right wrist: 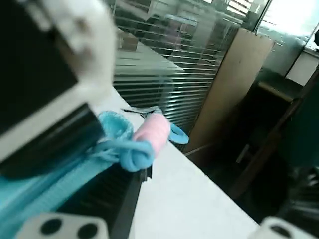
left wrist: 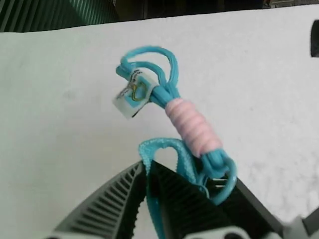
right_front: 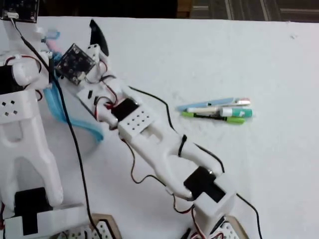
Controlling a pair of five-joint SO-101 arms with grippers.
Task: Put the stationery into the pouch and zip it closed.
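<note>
On the white table (right_front: 249,59), the left end effector (left wrist: 145,168) pinches the soft blue fabric pouch (left wrist: 162,145); it should hold tight so the far-off coloured pens (right_front: 219,110) fit.

left arm (right_front: 25,124) raised, left gripper (left wrist: 146,172) clamped | right arm (right_front: 154,139) stretched toward it, right gripper (right_front: 75,37) jaws apart

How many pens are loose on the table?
3 visible, in one bunch: a light blue pen at the far side, a white marker in the middle, a green pen at the near side. They overlap, so another may be hidden.
</note>
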